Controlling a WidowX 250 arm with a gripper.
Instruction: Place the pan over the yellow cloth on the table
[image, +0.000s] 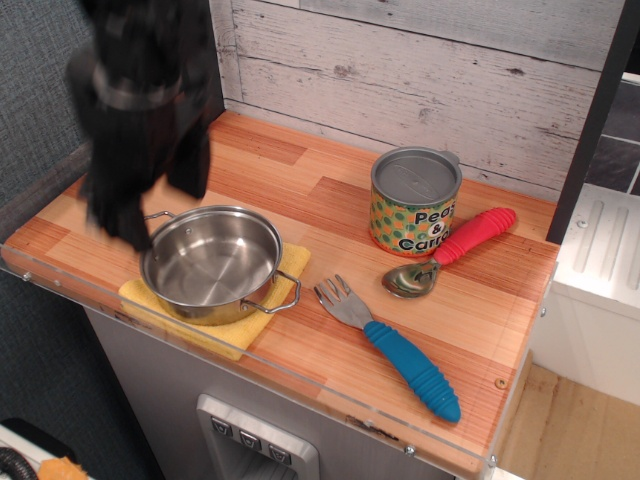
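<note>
The pan (212, 262), a small round pot of shiny stainless steel with two wire loop handles, sits upright on the folded yellow cloth (222, 326) near the front left corner of the light and reddish wood-plank table (330, 200), just behind the clear acrylic front edge; yellow shows in front of it, to its left and at its right, so it looks squarely set on the cloth and the placing appears done. The black gripper (148, 180) hangs above and to the left of the pan, badly motion-blurred, with nothing visibly in it and apart from the rim; how wide its jaws stand I cannot tell. As a thing to handle, the pan is likely light and stiff, thin-walled, and its polished metal would be slippery under smooth pads. The best hold is probably the rim wall pinched from above, one finger inside and one outside, or else a loop handle, though the thin wire could let the pot swing. The cloth beneath is soft and may bunch or slide if the pan is dragged rather than lifted. Well apart to the right stand a printed can (414, 201) and a red-handled spoon (452, 250); a blue-handled fork (395, 350) lies nearer, its tines close beside the pan's right handle.
</note>
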